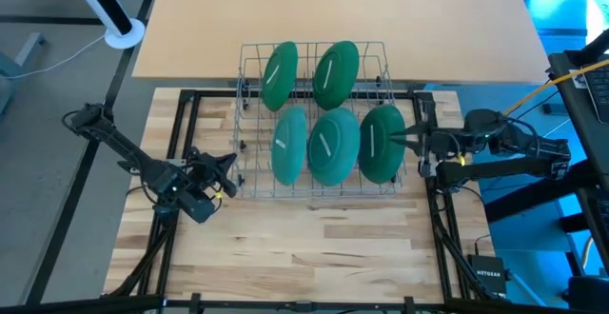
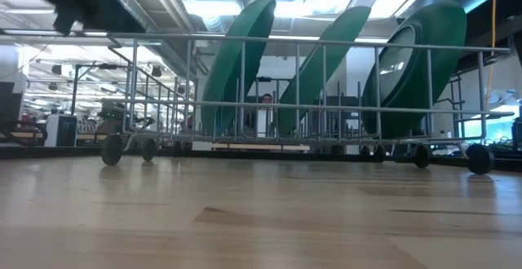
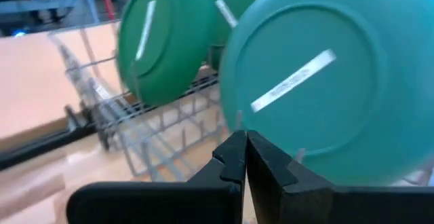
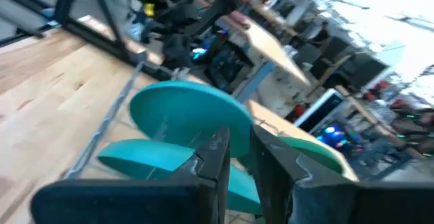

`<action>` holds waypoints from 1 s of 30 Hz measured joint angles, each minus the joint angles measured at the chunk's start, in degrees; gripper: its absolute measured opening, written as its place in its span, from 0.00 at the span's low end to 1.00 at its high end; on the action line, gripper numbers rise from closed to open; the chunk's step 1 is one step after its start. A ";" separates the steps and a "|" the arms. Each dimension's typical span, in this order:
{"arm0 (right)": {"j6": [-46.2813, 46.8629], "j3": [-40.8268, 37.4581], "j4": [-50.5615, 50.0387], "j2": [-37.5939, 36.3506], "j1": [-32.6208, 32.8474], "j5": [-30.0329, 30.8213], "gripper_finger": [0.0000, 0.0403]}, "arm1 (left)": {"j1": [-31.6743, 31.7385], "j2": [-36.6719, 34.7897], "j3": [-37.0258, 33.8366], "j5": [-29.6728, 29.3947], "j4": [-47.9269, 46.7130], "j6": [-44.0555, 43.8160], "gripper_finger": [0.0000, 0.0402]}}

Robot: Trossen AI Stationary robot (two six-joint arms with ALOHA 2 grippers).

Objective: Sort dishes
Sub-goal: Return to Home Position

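From above, five green plates stand on edge in the wire rack at the middle of the frame, two in the far row and three in the near row. The left gripper hangs just off the rack's lower-left corner, over the wood table. Its own camera shows the fingers pressed together on nothing, with the nearest teal plate filling the upper right. The right gripper sits at the rack's right side, tips right beside the rightmost plate; whether they touch it I cannot tell. Its wrist camera shows a narrow gap between the fingers, which hold nothing. The table-level view adds what the overhead hides: the rack rests on small dark round feet, the plates lean, and a person shows far behind through the wires. Each plate bottom carries a white label strip whose print is unreadable. A black box at lower right of the overhead reads NETGEAR.
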 joint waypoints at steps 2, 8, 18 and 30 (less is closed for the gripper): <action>-0.01 -0.86 1.16 -1.38 0.00 2.14 0.16 | 0.06 -1.17 1.15 1.43 3.48 6.60 0.01; -0.34 -2.52 2.38 -3.29 0.00 3.63 0.16 | 3.92 -2.67 1.42 15.78 21.39 30.36 0.01; 1.01 -2.91 -2.11 -4.68 0.00 3.23 0.16 | 17.26 -0.18 1.40 47.51 40.55 54.35 0.01; 4.39 -14.13 1.03 -14.29 0.02 3.12 0.16 | 27.02 -0.39 1.34 66.19 49.92 62.70 0.01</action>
